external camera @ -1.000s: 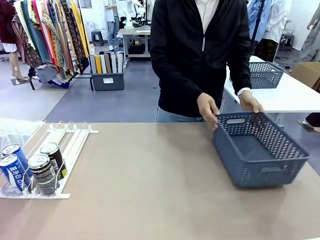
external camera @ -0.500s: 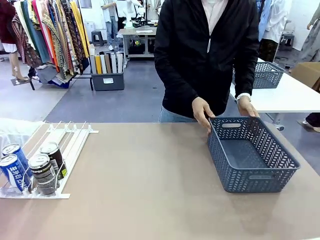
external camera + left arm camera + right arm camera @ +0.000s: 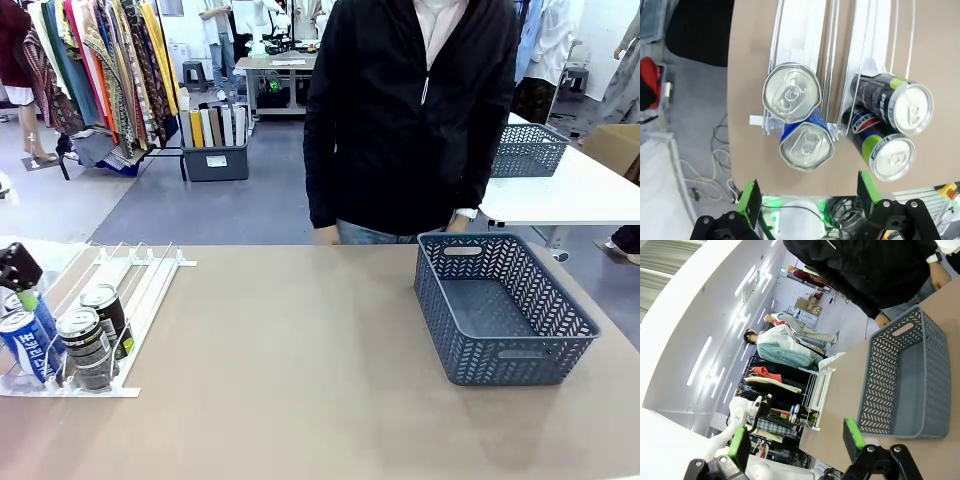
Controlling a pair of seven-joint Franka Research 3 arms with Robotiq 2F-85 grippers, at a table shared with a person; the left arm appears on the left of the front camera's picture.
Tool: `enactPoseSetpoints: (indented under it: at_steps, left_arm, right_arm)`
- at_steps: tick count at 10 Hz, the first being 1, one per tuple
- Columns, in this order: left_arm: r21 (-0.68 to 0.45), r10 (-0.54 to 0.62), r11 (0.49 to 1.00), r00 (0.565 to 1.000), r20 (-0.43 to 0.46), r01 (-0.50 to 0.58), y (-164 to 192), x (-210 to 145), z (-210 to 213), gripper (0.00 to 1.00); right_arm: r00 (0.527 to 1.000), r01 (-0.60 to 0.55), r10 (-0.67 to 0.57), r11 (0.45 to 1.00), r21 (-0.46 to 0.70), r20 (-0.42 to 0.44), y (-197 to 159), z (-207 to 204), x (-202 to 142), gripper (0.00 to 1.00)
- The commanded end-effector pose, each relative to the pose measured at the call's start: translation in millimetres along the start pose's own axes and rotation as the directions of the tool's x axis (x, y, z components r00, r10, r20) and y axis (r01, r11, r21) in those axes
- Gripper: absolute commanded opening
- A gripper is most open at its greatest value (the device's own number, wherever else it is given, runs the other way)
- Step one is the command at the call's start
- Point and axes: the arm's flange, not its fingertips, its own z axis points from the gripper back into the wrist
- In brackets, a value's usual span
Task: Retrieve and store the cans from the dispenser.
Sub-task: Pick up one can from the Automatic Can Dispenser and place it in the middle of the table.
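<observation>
Your left hand (image 3: 807,192) is wide open w/ nothing in it, hanging over the cans' end of the rack (image 3: 140,272) at the left side of the tabletop (image 3: 300,380). 4 cans sit there upright: 2 blue cans (image 3: 806,145) in one lane, 2 dark cans (image 3: 895,102) in the next. Your right hand (image 3: 796,436) is open too, empty, apart from the blue-grey basket (image 3: 505,305) on the right. A person (image 3: 410,110) stands just behind the basket.
</observation>
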Motion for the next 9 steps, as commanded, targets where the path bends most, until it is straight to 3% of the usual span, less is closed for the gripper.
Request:
enactPoseSetpoints:
  at_steps: [1, 3, 9]
  left_arm:
    - [-0.005, 0.069, 0.998, 0.998, 0.01, -0.069, -5, 7, -17, 1.0]
    - [0.024, 0.125, 0.992, 0.992, -0.011, -0.125, -2, 11, -34, 1.0]
    - [0.02, 0.087, 0.996, 0.993, -0.084, -0.085, -8, 10, -51, 1.0]
  right_arm:
    - [1.0, -0.008, 0.008, 1.0, 0.018, 0.018, 3, -1, 5, 1.0]
    - [1.0, -0.008, 0.008, 1.0, 0.018, 0.018, 3, -1, 5, 1.0]
    - [1.0, -0.008, 0.008, 1.0, 0.018, 0.018, 3, -1, 5, 1.0]
